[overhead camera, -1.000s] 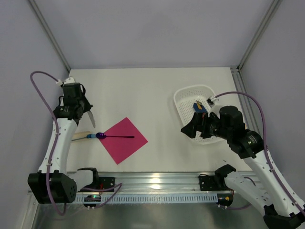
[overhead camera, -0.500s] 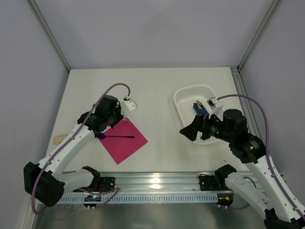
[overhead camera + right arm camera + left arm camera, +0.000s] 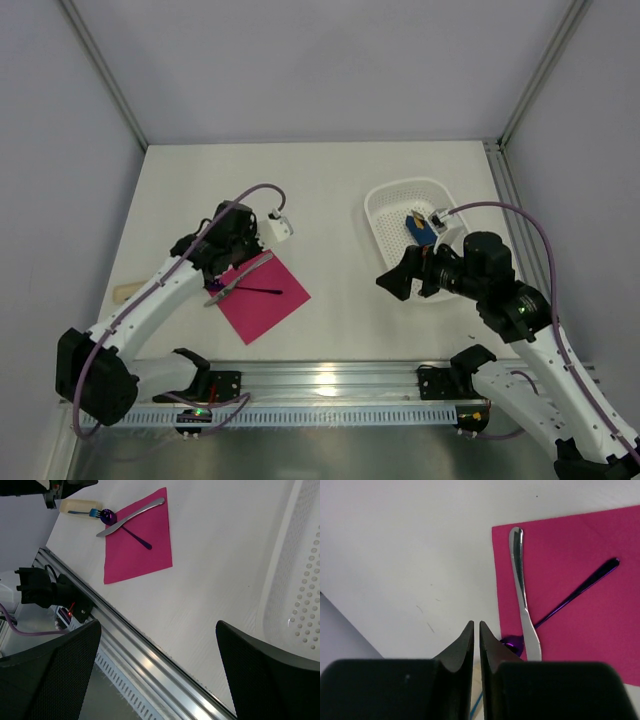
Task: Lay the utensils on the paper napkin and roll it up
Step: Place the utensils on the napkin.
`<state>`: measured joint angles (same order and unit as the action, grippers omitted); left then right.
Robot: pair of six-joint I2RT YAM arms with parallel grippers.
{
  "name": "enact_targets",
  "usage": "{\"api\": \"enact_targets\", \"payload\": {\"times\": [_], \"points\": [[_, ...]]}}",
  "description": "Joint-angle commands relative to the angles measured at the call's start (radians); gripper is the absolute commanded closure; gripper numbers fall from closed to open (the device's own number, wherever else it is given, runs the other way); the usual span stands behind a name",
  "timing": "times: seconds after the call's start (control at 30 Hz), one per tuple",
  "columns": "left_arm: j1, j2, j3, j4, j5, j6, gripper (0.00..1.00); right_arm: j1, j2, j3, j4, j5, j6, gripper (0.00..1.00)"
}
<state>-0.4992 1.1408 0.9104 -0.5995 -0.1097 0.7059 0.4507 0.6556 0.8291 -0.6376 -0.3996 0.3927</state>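
Utensils lie crossed on the magenta paper napkin [image 3: 262, 305], left of the middle in the top view: a purple spoon [image 3: 262, 291] and a silver knife [image 3: 240, 280]. The left gripper [image 3: 476, 630] has its fingers together on nothing, beside the napkin's edge. The right gripper [image 3: 157, 630] stands wide apart near the white perforated basket [image 3: 376, 200], which holds a blue item [image 3: 420, 228].
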Motion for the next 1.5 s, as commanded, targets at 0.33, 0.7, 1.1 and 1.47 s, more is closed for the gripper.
{"api": "enact_targets", "payload": {"times": [0.33,0.7,1.1,1.47], "points": [[0.079,0.422,0.16,0.003,0.145,-0.402,0.78,0.005,0.006,0.024,-0.02,0.025,-0.038,0.01],[0.152,0.517,0.153,0.003,0.307,-0.407,0.72,0.005,0.006,0.028,-0.033,0.039,-0.035,0.01],[0.217,0.527,0.134,0.015,0.301,-0.35,0.69,0.005,0.007,0.022,-0.033,0.039,-0.032,0.0],[0.217,0.557,0.13,0.018,0.275,-0.341,0.68,0.005,0.003,0.022,-0.034,0.035,-0.037,0.0]]}}
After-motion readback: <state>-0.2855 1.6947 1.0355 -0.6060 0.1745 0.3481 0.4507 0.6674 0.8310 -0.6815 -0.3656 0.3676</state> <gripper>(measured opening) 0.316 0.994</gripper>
